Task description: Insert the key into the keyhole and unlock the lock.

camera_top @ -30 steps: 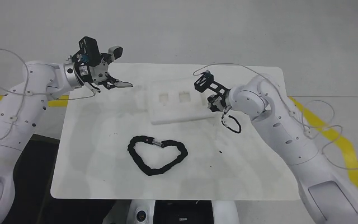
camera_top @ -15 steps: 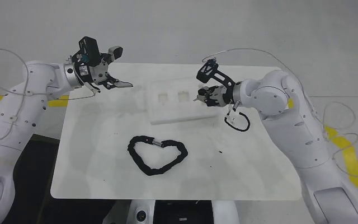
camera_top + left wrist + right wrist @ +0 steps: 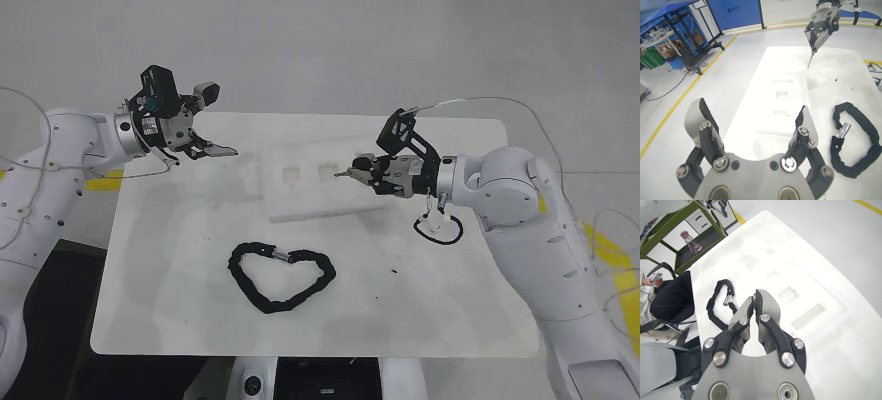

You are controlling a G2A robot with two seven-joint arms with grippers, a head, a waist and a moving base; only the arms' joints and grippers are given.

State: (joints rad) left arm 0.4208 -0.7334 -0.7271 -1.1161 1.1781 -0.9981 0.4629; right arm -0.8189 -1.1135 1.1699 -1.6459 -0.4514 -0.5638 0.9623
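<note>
The right arm has swung round in the last second, so the right gripper [image 3: 357, 170] now hangs over the foam tray [image 3: 310, 205], pointing along it. Its jaws are pinched together on the key [image 3: 810, 59], whose thin metal blade sticks out bare from the tips. The chain lock [image 3: 280, 278] lies in a closed loop on the tabletop [image 3: 170, 290] just in front of the tray, with its shiny lock cylinder [image 3: 843, 129] on the side nearest the tray. The left gripper [image 3: 752, 108] hovers off the tray's far end, jaws spread wide and empty. The key looks small, stiff and slick (easy to twist in the pads, I'd guess). The fabric-sleeved chain is floppy and probably heavy, so the rigid cylinder seems the place to steady it.
</note>
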